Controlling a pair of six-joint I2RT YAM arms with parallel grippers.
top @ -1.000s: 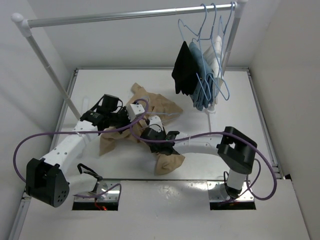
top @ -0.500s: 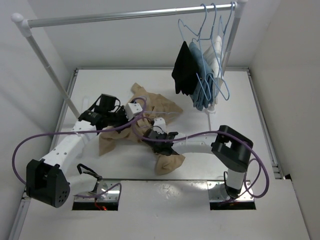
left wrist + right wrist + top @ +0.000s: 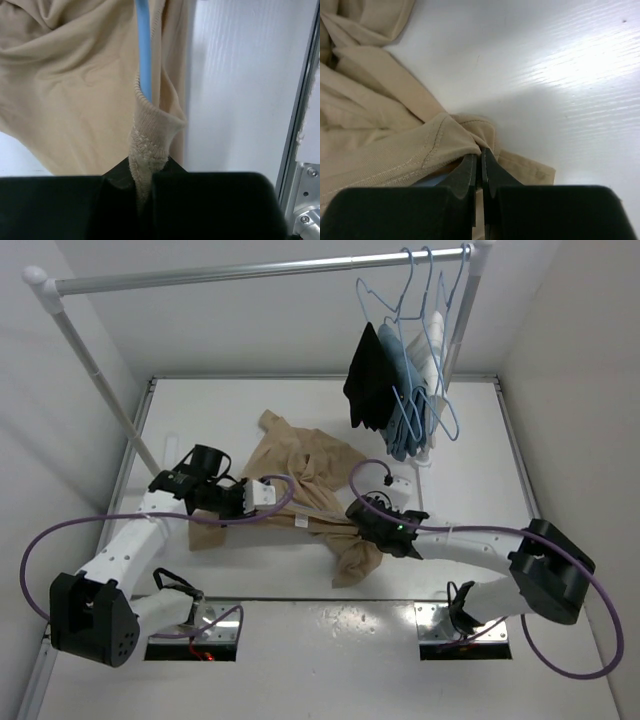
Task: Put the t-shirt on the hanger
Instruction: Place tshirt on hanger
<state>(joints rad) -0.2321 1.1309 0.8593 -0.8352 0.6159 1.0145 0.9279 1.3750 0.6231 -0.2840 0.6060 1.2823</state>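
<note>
Fabric takes up the middle of the top view. The t-shirt (image 3: pixel 310 460) lies crumpled on the white counter (image 3: pixel 470 470), with one lobe trailing toward the near edge. The left pincer (image 3: pixel 255 512) reaches in from the left and the right pincer (image 3: pixel 352 515) from the right. They meet the shirt's near side well apart, and a narrow band of cloth runs between them. At the back right, a black garment (image 3: pixel 365 375) and a light-blue garment (image 3: pixel 400 410) hang from the clothes rail (image 3: pixel 250 270), well apart from the shirt. The hanger inside the cloth cannot be made out from this height.

From the left wrist, the left pincer (image 3: pixel 145 182) is clenched on the ribbed neckband of the t-shirt (image 3: pixel 75 85), which bunches into a narrow twist between the black fingers (image 3: pixel 210 200). The hanger (image 3: pixel 144 50) shows as a straight light-blue wire coming down from the top of the view and slipping into the fold of the collar just above the grip. Whether the fingers also catch the wire cannot be told. Bare counter (image 3: pixel 235 100) lies to the right.

From the right wrist, the right pincer (image 3: pixel 481 161) is closed tight, its tips pinching a stitched hem of the t-shirt (image 3: pixel 380 125). A corner of cloth pokes out just beyond the tips onto the glossy counter (image 3: pixel 545 60).
</note>
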